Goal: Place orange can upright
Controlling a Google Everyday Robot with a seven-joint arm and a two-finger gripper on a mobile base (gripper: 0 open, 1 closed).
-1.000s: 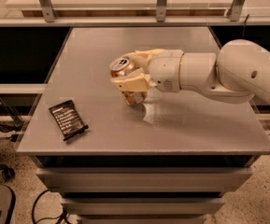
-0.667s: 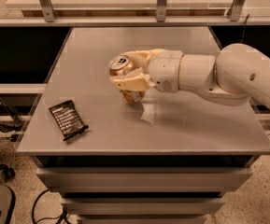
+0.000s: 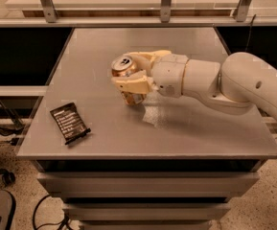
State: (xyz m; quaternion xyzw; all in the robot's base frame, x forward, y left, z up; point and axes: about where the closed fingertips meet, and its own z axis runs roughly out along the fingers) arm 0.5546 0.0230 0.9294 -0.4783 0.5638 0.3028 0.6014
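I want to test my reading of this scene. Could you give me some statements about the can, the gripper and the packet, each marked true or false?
1. The gripper is shut on the orange can above the middle of the table. True.
2. The can's silver top faces down toward the table. False: the top faces upward, with the can tilted a little.
3. The black packet lies flat near the table's front edge. True.
4. The packet touches the can. False: they are clearly apart, with bare table between them.
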